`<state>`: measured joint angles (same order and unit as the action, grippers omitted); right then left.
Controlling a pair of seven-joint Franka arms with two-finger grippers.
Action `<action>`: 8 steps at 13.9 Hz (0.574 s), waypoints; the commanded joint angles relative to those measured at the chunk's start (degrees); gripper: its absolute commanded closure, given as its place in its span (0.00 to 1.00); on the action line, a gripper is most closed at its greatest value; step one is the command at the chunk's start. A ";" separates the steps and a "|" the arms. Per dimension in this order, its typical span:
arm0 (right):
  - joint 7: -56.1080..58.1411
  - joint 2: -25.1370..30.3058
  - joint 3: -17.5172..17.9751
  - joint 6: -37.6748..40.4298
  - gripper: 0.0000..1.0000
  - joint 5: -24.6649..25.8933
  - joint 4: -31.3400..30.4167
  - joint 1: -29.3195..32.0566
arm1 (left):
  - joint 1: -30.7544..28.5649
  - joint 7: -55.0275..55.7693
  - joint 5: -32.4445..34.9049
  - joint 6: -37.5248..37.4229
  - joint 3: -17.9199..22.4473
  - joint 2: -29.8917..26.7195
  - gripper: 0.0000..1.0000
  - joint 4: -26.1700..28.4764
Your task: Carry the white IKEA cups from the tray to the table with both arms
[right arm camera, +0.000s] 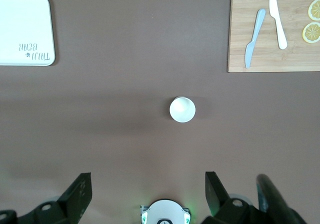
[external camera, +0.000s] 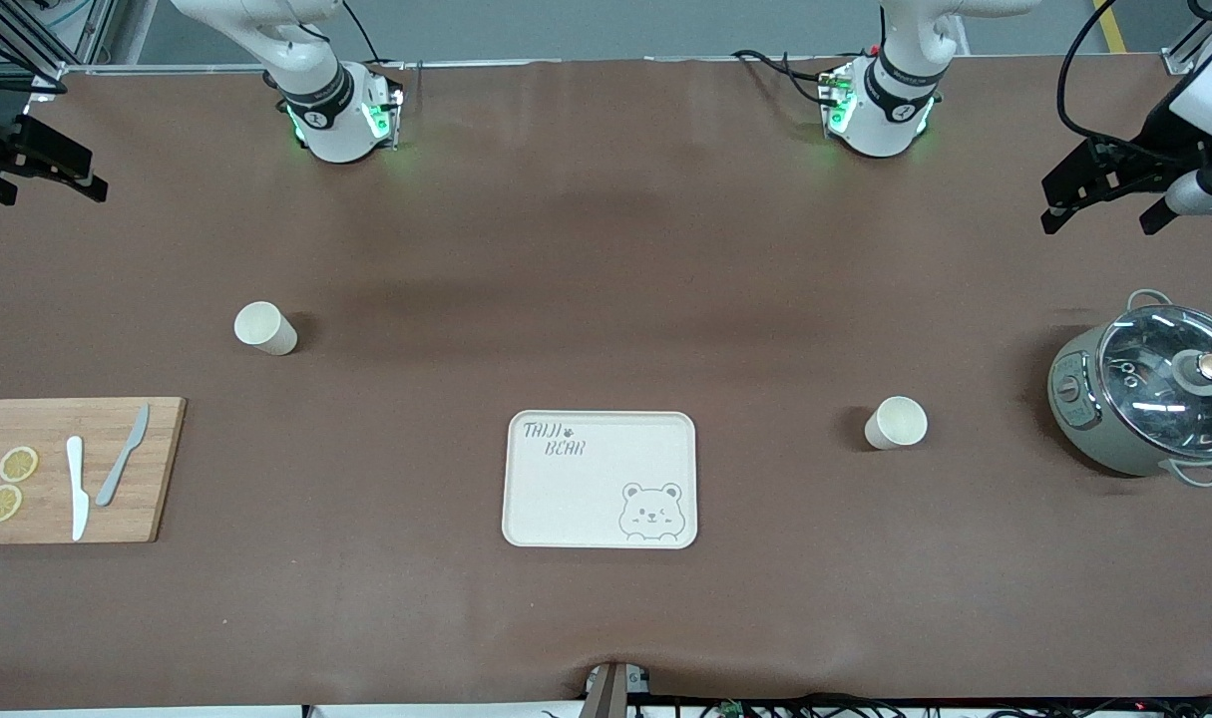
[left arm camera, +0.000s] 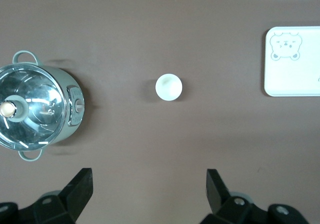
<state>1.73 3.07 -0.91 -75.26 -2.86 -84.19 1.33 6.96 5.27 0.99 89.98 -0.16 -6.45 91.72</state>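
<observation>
Two cream-white cups stand upright on the brown table. One cup (external camera: 264,327) is toward the right arm's end and shows in the right wrist view (right arm camera: 182,109). The other cup (external camera: 896,422) is toward the left arm's end, beside the pot, and shows in the left wrist view (left arm camera: 168,87). My right gripper (external camera: 55,191) (right arm camera: 147,186) is open and empty, high over the table's edge at its end. My left gripper (external camera: 1100,219) (left arm camera: 149,184) is open and empty, high over the table above the pot's end. Neither gripper touches a cup.
A cream bear tray (external camera: 601,479) lies in the middle, nearer the front camera. A grey-green pot with a glass lid (external camera: 1149,389) stands at the left arm's end. A wooden board (external camera: 67,469) with two knives and lemon slices lies at the right arm's end.
</observation>
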 commanded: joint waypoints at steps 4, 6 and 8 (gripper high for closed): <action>0.55 0.62 -0.05 -0.06 0.00 0.76 -0.98 0.07 | -0.01 0.36 -0.20 -2.35 -0.19 0.12 0.00 -1.02; 0.55 0.62 -0.05 0.12 0.00 0.76 -0.98 0.08 | -0.10 1.40 -0.29 -2.87 -0.19 0.12 0.00 -1.02; 0.55 0.62 -0.05 0.12 0.00 0.76 -0.98 0.08 | -0.19 3.51 -0.20 -3.05 -0.19 0.12 0.00 -1.45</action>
